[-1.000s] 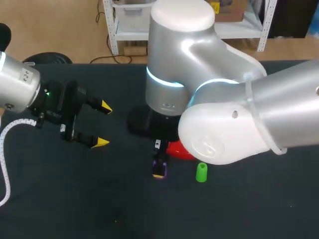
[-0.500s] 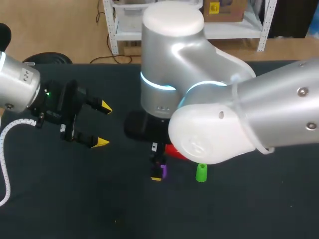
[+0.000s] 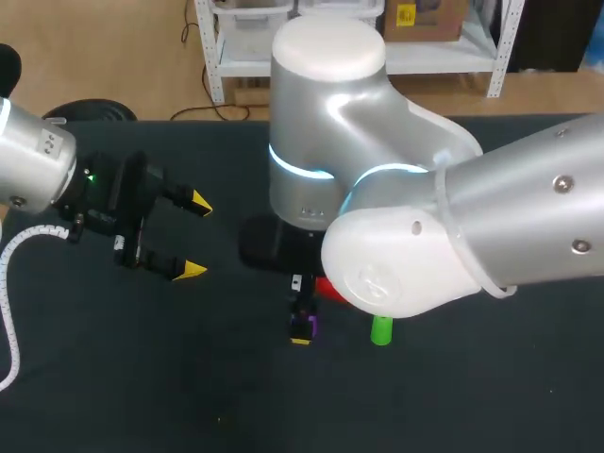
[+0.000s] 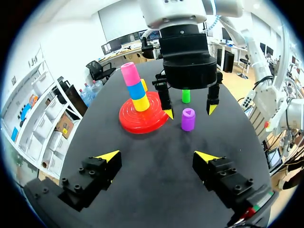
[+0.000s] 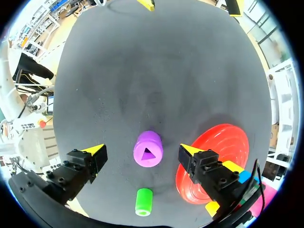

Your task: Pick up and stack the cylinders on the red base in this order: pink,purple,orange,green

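The purple cylinder (image 5: 148, 148) stands upright on the black table between the spread fingers of my right gripper (image 5: 141, 150), with a gap on each side. That gripper (image 4: 189, 111) hangs open just above the purple cylinder (image 4: 188, 119). The red base (image 4: 142, 118) beside it carries a peg with yellow, blue and pink pieces (image 4: 134, 88), pink on top. A green cylinder (image 3: 381, 330) stands alone nearby, also seen as the green cylinder (image 5: 143, 202). My left gripper (image 3: 195, 236) is open and empty, well to the left. In the head view my right arm hides most of the red base (image 3: 326, 288).
The bulky right arm (image 3: 415, 217) covers the table's middle in the head view. A white cable (image 3: 8, 283) loops by the left arm. Bare black tabletop (image 3: 189, 377) lies in front of and to the left of the purple cylinder.
My right arm has shifted a little to the left, with its open fingers staying around the purple cylinder. The left arm and the cylinders have not moved.
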Robot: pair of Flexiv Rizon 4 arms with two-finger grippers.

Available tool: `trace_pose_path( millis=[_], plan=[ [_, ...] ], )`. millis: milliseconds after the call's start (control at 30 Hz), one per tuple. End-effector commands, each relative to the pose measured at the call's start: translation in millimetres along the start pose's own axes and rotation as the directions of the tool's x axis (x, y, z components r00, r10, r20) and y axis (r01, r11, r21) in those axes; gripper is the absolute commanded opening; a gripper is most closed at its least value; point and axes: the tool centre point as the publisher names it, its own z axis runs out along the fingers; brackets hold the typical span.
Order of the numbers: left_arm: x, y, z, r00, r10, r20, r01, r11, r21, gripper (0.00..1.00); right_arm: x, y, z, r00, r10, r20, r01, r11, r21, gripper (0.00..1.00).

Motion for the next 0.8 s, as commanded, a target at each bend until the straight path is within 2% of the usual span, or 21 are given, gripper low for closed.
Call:
trace_pose_path(
  millis=[33, 800],
  plan=[
    [1.2, 0.7, 0.4, 1.000, 0.002, 0.002, -0.002, 1.000, 0.001, 1.00, -0.2, -0.8, 2.2, 1.000, 0.000, -0.002, 0.000, 1.000, 0.002, 1.00],
    [1.2, 0.7, 0.4, 1.000, 0.002, 0.002, -0.002, 1.000, 0.001, 1.00, -1.2, -4.4, 6.7, 1.000, 0.013, 0.004, -0.013, 1.000, 0.008, 1.00]
  ],
)
